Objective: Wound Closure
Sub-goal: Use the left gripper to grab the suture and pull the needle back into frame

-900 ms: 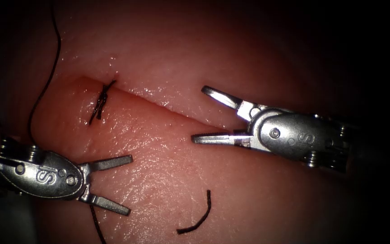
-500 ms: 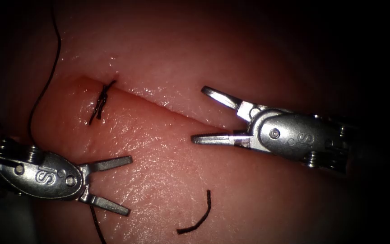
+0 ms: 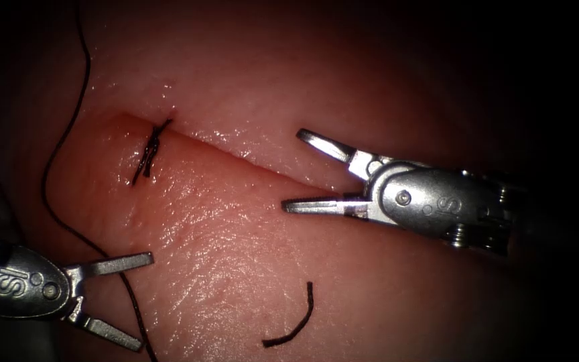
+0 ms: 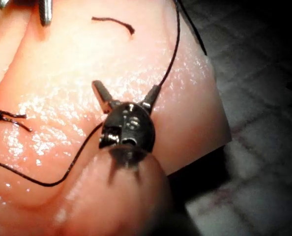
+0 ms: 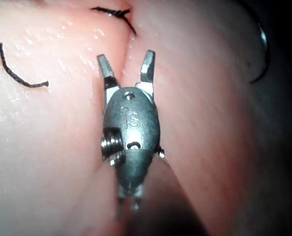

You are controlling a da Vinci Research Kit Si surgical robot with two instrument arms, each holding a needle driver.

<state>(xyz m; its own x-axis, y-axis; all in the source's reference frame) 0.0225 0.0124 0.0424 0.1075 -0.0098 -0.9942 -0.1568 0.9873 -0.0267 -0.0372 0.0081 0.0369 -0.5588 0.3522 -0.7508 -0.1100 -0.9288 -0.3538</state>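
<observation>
The tissue [image 3: 249, 74] has a slanting cut [image 3: 236, 155] with one tied stitch [image 3: 150, 151] at its left end. My left tool [image 3: 143, 302] is at the lower left, left of the cut, jaws open and holding nothing. The long thread [image 3: 47, 194] runs down from the top and crosses between its jaws, also seen as thread [image 4: 174, 44] beside the left tool [image 4: 128, 91]. My right tool [image 3: 292, 169] is open and empty, straddling the cut; the right tool [image 5: 126, 64] points at the stitch [image 5: 111, 11]. A thin curved arc, seemingly the needle [image 5: 262, 46], lies off at the tissue's far edge, not in the tissue.
A short cut end of thread [image 3: 296, 322] lies loose on the tissue below the right tool, also visible as a cut end [image 5: 15, 73] and a cut end [image 4: 114, 20]. The tissue's edge [image 4: 219, 123] drops to a dark gridded bench.
My left tool has drawn back to the left and downward, still open; the thread now lies across the gap between its jaws. The right tool has barely shifted.
</observation>
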